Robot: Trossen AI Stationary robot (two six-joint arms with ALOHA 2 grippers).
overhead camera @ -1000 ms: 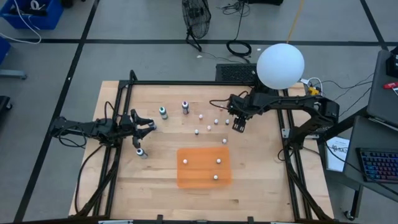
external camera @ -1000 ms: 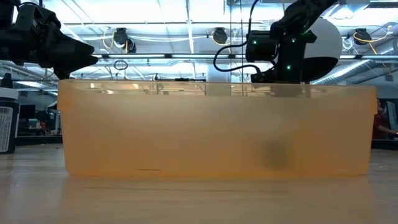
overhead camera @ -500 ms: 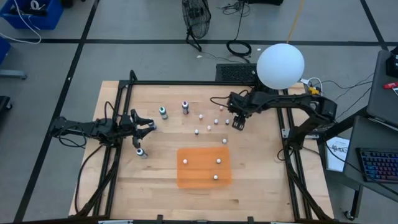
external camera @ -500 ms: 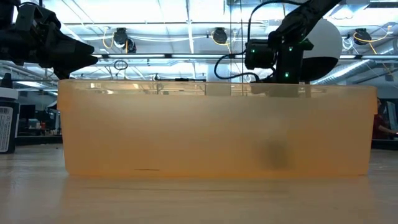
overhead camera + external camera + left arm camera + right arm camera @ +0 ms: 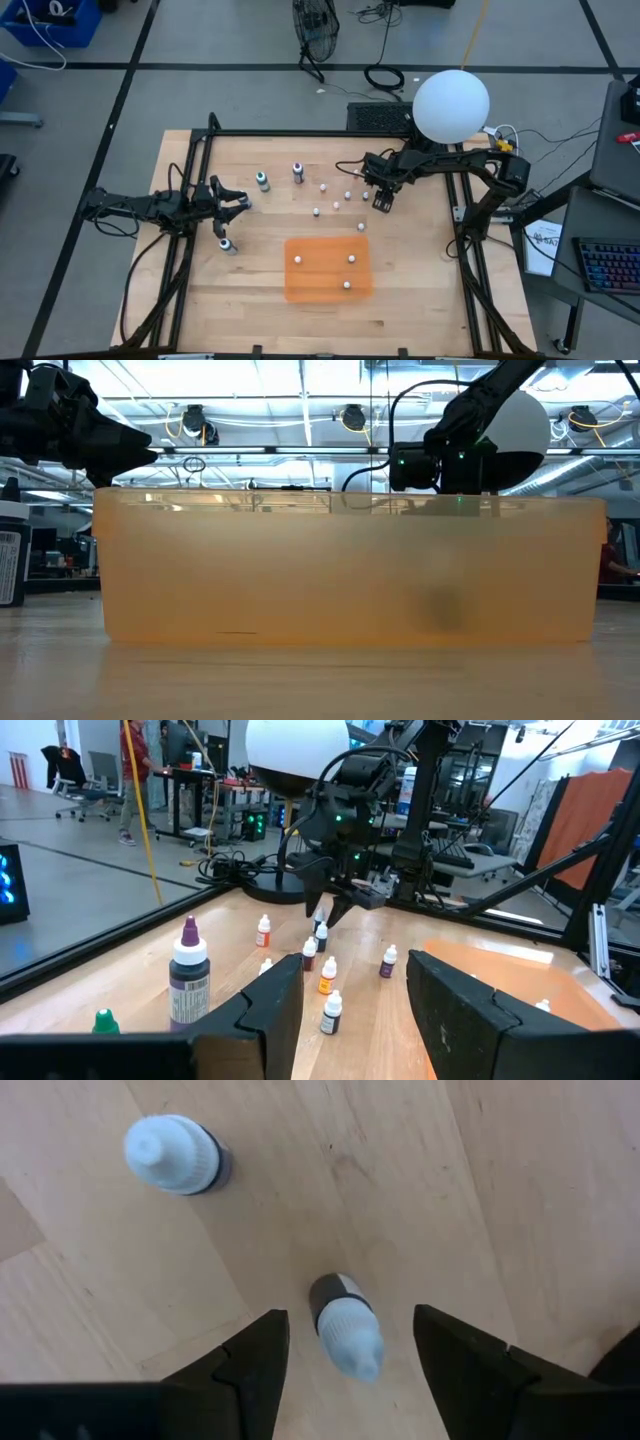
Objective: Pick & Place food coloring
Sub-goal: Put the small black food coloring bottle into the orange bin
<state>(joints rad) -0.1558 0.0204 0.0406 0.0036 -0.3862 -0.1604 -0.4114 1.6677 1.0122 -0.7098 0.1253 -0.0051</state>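
Workshop clutter surrounded the wooden worktop (image 5: 420, 270). Over its far right part, the right end effector (image 5: 382, 201) hung with fingers parted and empty, a small white-capped food coloring bottle (image 5: 345, 1323) standing between them, untouched. Near the left edge, the left end effector (image 5: 240, 201) waited, partly open, holding nothing.

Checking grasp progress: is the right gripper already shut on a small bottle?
No: the right gripper stands open around an upright small bottle.
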